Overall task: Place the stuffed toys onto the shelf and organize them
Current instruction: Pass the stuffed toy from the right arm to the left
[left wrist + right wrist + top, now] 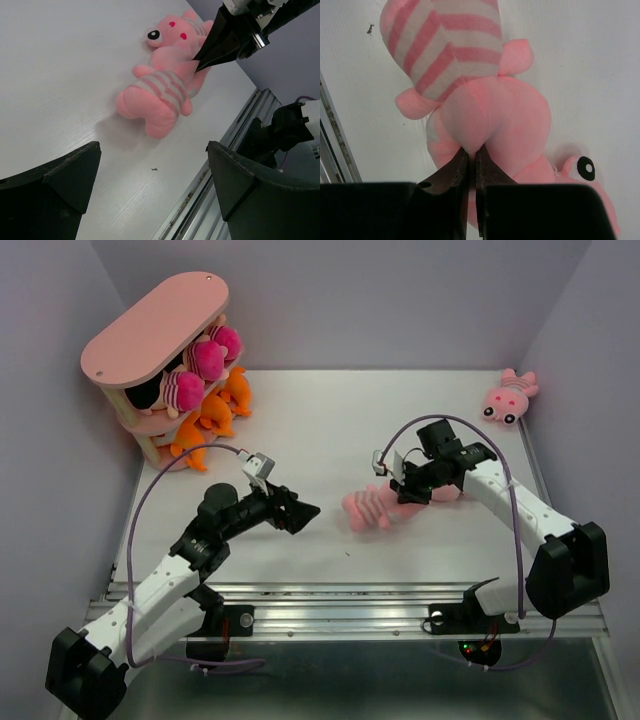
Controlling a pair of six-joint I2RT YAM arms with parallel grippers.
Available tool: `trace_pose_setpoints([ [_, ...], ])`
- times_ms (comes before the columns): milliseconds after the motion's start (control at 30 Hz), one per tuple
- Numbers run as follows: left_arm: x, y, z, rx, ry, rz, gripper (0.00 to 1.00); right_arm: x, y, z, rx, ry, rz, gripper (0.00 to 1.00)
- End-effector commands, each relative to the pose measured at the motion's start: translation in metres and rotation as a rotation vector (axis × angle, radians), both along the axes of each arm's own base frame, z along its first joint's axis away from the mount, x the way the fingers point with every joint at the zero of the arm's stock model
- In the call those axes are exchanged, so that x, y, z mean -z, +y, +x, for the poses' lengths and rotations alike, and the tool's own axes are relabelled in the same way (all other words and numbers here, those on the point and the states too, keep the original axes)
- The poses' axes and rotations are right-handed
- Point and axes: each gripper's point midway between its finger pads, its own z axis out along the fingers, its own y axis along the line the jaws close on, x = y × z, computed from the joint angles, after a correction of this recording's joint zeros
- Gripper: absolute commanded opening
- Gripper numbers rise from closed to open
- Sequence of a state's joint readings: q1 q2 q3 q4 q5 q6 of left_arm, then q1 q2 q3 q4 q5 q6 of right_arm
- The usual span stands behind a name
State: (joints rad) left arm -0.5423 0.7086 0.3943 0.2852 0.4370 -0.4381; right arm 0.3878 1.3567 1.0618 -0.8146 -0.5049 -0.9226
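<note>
A striped toy (372, 508) lies mid-table (330, 430). The right hand (471, 155) is pinched shut on a fold of its plush. The left hand (303, 510), wide open and empty, is moving toward the toy. Probably light and squashy; its plump middle looks the surest grip. The shelf (155, 330) stands far left.

I saw a white table (330, 420) boxed in by pale lilac walls (400, 300), a silver metal rail (350, 598) along its near edge and a tiny dark speck (154, 170) on its surface.

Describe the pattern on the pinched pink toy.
Pink and pale stripes across the pink toy; clearest in right wrist view.
</note>
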Motion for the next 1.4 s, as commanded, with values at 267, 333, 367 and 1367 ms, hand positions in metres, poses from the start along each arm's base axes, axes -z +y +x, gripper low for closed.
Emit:
trace_pose_setpoints([
  [267, -0.033, -0.034, 0.007, 0.126, -0.423, 0.279, 0.99, -0.022, -0.01, 0.006, -0.093, -0.028, -0.105, 0.01],
  [333, -0.036, -0.039, 0.005, 0.152, -0.517, 0.314, 0.98, -0.024, -0.01, 0.004, -0.1, -0.024, -0.101, 0.01],
  [367, -0.037, -0.044, 0.0, 0.176, -0.546, 0.318, 0.98, -0.026, -0.009, 0.004, -0.105, -0.026, -0.099, 0.01],
  [1367, -0.008, -0.107, 0.042, 0.066, 0.305, -0.25, 0.92, -0.05, 0.001, 0.02, -0.099, -0.298, 0.019, 0.01],
])
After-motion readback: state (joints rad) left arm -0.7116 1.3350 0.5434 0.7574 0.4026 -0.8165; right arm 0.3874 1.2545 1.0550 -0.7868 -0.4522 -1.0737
